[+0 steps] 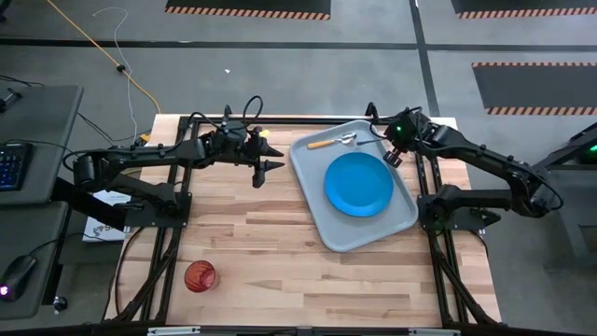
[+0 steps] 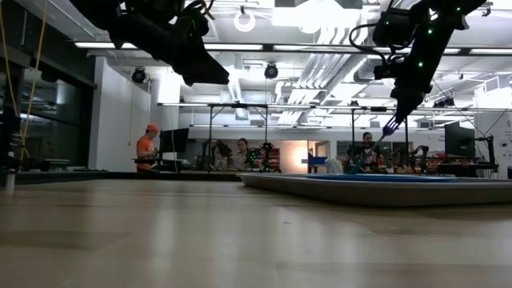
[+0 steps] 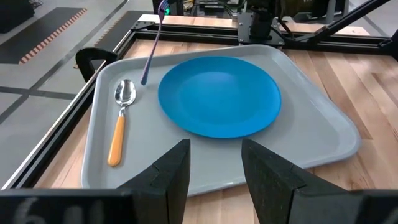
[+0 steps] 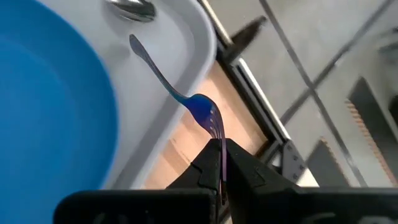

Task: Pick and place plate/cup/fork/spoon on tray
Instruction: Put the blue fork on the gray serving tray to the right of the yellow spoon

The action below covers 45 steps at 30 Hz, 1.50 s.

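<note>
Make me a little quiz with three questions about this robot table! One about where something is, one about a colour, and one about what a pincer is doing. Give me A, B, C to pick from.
1. Where is the cup?
A. On the tray
B. On the bare table, far from the tray
C. On the plate

2. What colour is the spoon's handle?
A. Orange
B. Green
C. Black

3. What is the right pincer doing?
A. Hanging open with nothing in it
B. Gripping the plate
C. Holding the fork by its prongs

Answers:
1. B: the high view shows the cup alone on the wood near the left arm's side, away from the tray.
2. A: the left wrist view shows an orange handle beside the plate.
3. C: the right wrist view shows its fingers shut on the fork, handle pointing down over the tray.
</note>
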### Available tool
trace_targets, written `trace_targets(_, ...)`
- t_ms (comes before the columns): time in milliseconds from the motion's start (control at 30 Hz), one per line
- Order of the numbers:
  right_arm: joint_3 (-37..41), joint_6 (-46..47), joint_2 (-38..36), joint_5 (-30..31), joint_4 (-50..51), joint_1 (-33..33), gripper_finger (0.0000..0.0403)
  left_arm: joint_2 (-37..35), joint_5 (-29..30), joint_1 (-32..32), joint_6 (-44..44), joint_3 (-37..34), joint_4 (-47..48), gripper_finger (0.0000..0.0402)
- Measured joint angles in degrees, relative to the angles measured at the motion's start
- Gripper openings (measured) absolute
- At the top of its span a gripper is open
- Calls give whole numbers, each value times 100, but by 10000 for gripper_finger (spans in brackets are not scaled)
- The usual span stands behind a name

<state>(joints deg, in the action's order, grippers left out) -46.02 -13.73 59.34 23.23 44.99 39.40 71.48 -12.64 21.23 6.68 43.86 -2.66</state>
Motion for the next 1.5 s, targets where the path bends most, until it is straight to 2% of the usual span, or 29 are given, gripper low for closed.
trace_targets(267, 0, -27, -503, -1050, -537, 0, 0, 0, -2, 0, -42, 0, -17, 133)
trace_targets(467, 0, 261, -638, -2735, -978, 0, 0, 0, -2, 0, -44, 0, -23, 133)
trace_targets(567, 0, 274, -609, -3221, -1083, 0, 0, 0, -2, -1, -44, 0, -23, 133)
trace_targets(1500, 0, 218, -607, -3329, -1144, 0, 0, 0, -4, -33, -59, 0, -21, 133)
